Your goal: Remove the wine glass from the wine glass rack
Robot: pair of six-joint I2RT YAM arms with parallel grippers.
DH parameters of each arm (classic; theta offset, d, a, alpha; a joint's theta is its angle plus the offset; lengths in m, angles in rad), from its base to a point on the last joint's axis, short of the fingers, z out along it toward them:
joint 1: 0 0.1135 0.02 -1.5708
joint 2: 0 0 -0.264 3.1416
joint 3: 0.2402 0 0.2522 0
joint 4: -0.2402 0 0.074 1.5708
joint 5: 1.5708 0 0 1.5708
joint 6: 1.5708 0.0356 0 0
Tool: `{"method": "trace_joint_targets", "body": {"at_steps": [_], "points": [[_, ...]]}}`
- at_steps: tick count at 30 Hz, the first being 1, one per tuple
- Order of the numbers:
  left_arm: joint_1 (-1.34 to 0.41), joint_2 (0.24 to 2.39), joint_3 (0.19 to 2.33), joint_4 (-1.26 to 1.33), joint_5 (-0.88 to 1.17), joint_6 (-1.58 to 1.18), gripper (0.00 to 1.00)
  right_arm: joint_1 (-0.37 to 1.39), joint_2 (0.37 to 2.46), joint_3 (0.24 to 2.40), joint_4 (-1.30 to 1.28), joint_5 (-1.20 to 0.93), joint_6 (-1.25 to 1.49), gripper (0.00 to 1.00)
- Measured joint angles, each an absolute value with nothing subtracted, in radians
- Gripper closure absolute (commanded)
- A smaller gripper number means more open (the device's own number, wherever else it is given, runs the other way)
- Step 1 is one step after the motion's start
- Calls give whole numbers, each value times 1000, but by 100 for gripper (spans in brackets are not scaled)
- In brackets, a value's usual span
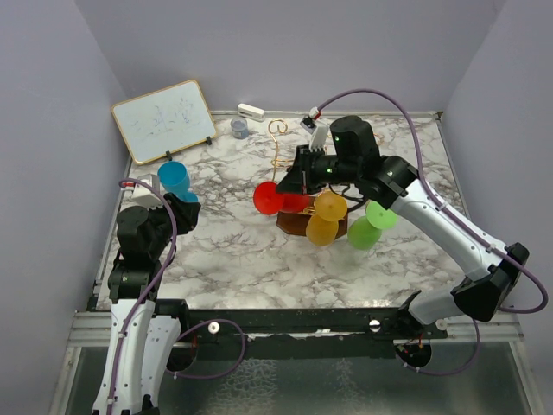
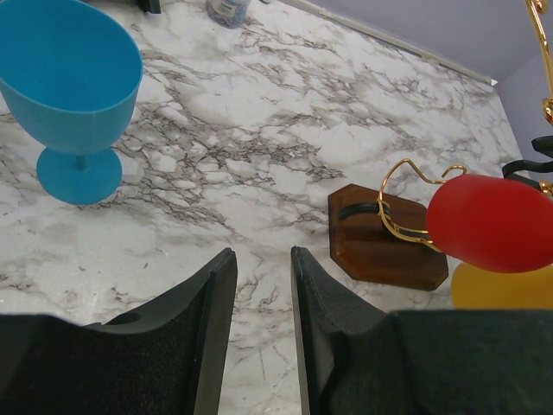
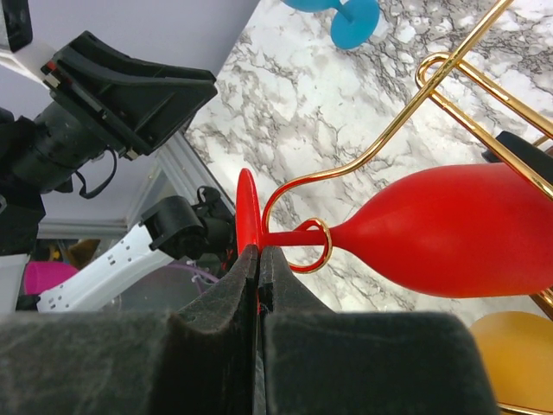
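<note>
On the wine glass rack (image 2: 371, 251) the red wine glass (image 3: 449, 229) hangs by its stem; the right hand (image 3: 257, 259) pinches its foot to slide it free, while the left hand (image 2: 263, 285) hovers half-open, empty.

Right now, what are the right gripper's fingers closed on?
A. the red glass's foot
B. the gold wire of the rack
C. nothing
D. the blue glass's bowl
A: in the right wrist view the right gripper pinches the edge of the round foot of the red wine glass.
</note>
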State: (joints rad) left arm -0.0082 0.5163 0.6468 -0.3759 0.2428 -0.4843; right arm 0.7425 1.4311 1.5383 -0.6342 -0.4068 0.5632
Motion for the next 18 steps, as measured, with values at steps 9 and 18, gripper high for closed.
{"method": "trace_joint_targets", "body": {"at_steps": [9, 18], "points": [[-9, 516, 647, -376, 243, -484, 65, 741, 1428, 1468, -542, -410, 604, 99], [-9, 516, 647, -376, 243, -484, 65, 741, 1426, 1435, -496, -451, 620, 99]]}}
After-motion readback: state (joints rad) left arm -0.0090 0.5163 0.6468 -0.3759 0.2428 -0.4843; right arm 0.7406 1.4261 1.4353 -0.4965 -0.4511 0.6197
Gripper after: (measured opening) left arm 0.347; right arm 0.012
